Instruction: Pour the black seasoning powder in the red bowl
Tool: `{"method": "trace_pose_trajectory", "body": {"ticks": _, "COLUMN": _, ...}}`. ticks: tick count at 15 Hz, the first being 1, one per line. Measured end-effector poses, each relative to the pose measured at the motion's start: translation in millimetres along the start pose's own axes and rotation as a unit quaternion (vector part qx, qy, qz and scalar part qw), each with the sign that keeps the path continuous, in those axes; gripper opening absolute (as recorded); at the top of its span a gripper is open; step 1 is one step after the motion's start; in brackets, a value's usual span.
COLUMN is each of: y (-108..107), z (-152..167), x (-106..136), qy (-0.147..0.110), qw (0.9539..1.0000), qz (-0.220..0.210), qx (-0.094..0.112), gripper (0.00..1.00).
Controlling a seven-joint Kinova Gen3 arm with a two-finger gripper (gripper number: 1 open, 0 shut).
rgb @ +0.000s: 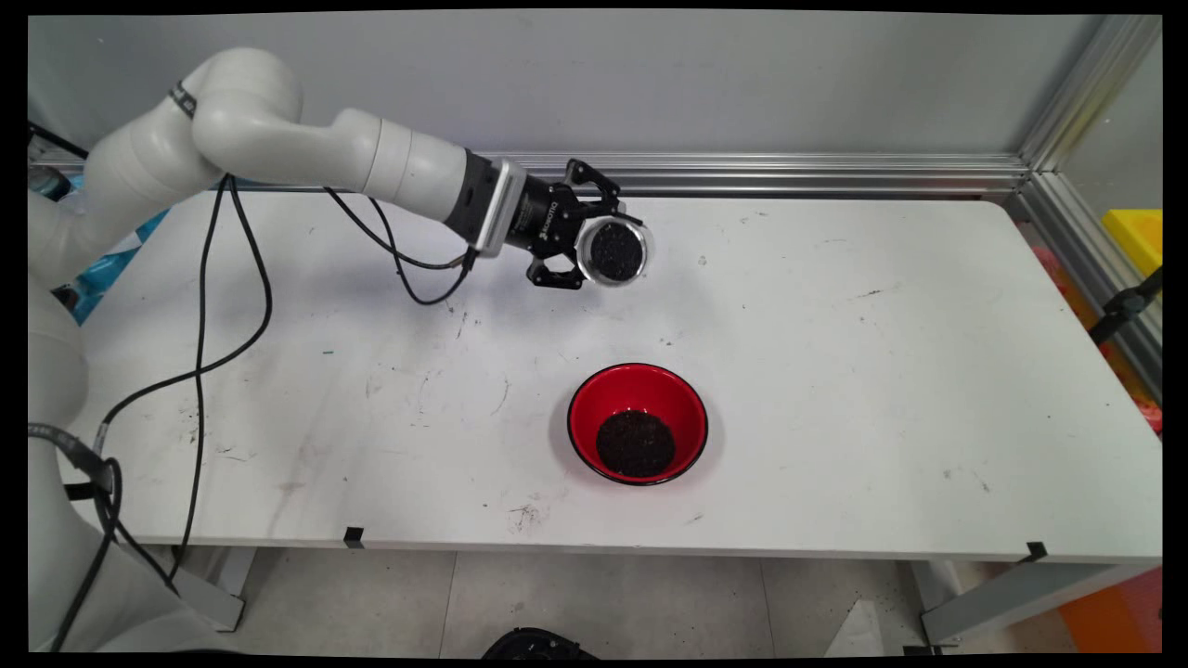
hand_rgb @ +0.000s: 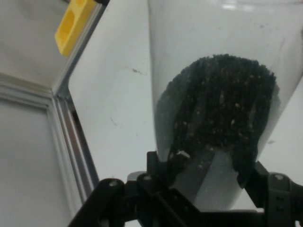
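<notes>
- I am seeing the gripper (rgb: 608,249) clamping a clear plastic cup (rgb: 614,251); its fingers (hand_rgb: 161,165) are pressing against opposite sides of the cup wall.
- I am holding the cup roughly upright, with its open mouth facing up.
- The cup is carrying dark granules (hand_rgb: 222,109), which are lying heaped against its lower wall in the hand view.
- A red bowl (rgb: 638,423) is standing on the table, below the gripper in the main view and well apart from it, toward the near edge.
- The bowl is containing a round patch of the same dark granules on its bottom.
- Beyond the gripper in the hand view, a yellow block (hand_rgb: 75,23) is showing past the aluminium rail (hand_rgb: 71,142) at the table's corner.
</notes>
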Motion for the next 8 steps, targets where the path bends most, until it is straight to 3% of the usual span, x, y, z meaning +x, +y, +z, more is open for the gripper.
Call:
{"method": "trace_pose_trajectory", "body": {"ticks": 5, "y": 8.1, "z": 9.6, "x": 2.7, "qy": 0.004, "qw": 0.9972, "qz": 0.073, "qx": 0.018, "gripper": 0.0}}
{"method": "trace_pose_trajectory", "body": {"ticks": 8, "y": 10.4, "z": 15.9, "x": 3.4, "qy": 0.004, "qw": 0.9927, "qz": 0.117, "qx": 0.029, "gripper": 0.0}}
